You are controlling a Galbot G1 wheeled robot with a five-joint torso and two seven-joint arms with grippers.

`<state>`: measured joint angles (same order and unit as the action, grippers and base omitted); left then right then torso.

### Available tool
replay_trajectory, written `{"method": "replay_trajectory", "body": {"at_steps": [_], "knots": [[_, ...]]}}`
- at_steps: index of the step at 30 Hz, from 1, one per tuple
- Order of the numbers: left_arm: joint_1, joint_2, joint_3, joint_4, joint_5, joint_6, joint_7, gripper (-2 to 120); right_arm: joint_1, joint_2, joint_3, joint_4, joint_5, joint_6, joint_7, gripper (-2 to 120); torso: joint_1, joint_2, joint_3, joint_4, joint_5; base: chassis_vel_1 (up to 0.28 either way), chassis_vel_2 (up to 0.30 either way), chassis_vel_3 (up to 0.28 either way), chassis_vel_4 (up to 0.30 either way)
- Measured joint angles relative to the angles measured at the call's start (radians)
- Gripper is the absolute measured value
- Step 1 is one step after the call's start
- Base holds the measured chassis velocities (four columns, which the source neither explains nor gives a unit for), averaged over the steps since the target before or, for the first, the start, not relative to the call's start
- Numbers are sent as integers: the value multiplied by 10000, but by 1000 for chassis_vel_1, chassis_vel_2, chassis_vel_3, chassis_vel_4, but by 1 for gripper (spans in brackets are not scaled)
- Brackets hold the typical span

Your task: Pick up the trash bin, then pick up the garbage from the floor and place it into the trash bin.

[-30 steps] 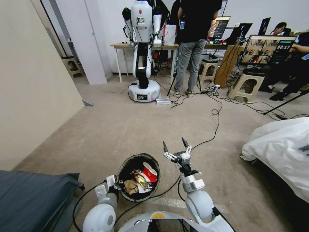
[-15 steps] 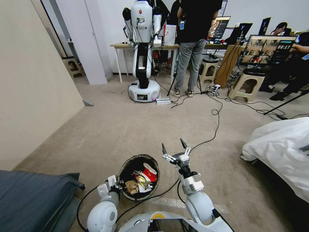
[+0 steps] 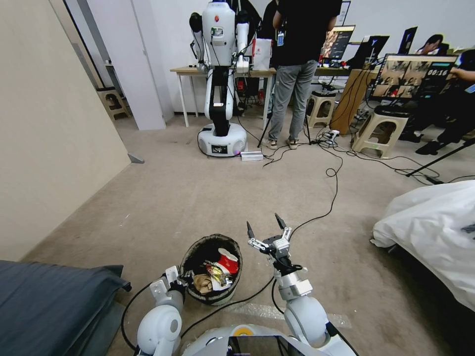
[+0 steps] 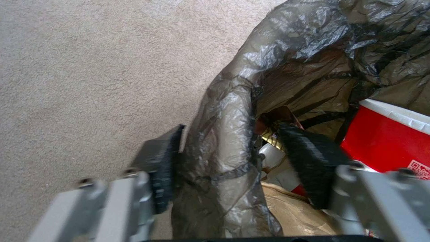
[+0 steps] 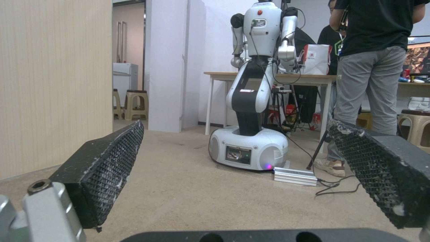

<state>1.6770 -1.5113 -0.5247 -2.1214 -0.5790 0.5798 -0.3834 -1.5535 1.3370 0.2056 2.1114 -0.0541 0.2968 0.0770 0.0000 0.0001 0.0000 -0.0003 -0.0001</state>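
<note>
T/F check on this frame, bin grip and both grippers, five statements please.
1. The left gripper straddles the black-bag-lined rim of the small round white plastic trash bin. True.
2. The right gripper holds a snack packet. False: its jaws are open and empty, beside the bin.
3. The bin is empty. False: a red-and-white packet and crumpled brown paper bag lie inside.
4. Another white robot stands across the beige carpet. True.
5. The bin lies tipped over. False: it sits upright, opening up.
</note>
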Motion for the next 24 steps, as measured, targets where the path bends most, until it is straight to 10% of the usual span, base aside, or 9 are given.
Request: {"method": "replay_trajectory", "body": {"at_steps": [24], "knots": [[182,-94,173,-365,2250,-2498,604,85,-7,37,-66,-22,-20,22,2,100,2,-2,1,-1,1,0,0,0,0]]}}
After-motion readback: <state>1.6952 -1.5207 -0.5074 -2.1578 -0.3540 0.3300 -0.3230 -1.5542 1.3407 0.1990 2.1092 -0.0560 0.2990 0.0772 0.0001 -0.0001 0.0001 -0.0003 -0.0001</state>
